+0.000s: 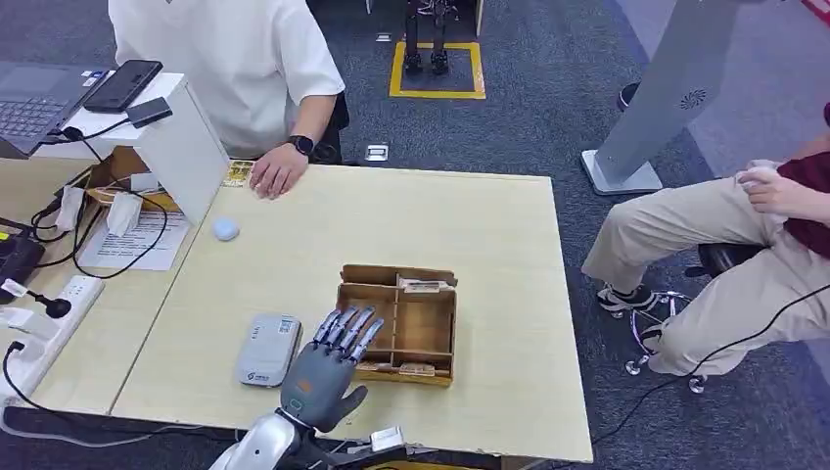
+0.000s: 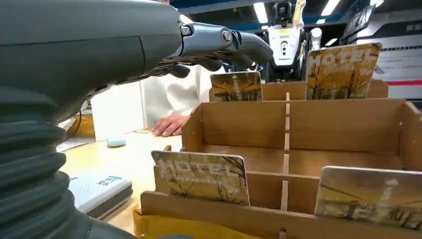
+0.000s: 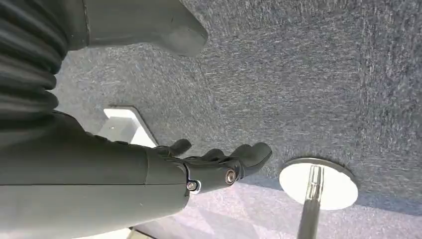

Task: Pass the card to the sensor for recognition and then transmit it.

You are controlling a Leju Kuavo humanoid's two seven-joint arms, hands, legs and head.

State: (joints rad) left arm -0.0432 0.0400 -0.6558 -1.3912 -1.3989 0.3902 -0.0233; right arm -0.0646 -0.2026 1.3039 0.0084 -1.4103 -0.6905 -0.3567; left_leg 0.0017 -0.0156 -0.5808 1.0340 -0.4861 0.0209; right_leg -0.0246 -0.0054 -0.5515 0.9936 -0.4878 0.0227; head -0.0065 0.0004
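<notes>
A brown cardboard card box [image 1: 399, 323] with several compartments sits on the table near its front edge. Picture cards stand upright in it, one in the near-left slot [image 2: 201, 177], one in the near-right slot [image 2: 370, 198] and two along the far wall [image 2: 236, 86]. A grey card sensor [image 1: 268, 349] lies flat just left of the box. My left hand [image 1: 328, 369] hovers over the box's near-left corner, fingers spread and straight, holding nothing. My right hand [image 3: 209, 167] hangs over the carpet, fingers loosely extended and empty.
A person in a white shirt sits across the table with a hand [image 1: 276, 176] resting on a card at the far edge. A small white puck [image 1: 225, 229] lies on the table. Another seated person [image 1: 724, 245] is at the right. Cables and a power strip [image 1: 39, 323] crowd the left desk.
</notes>
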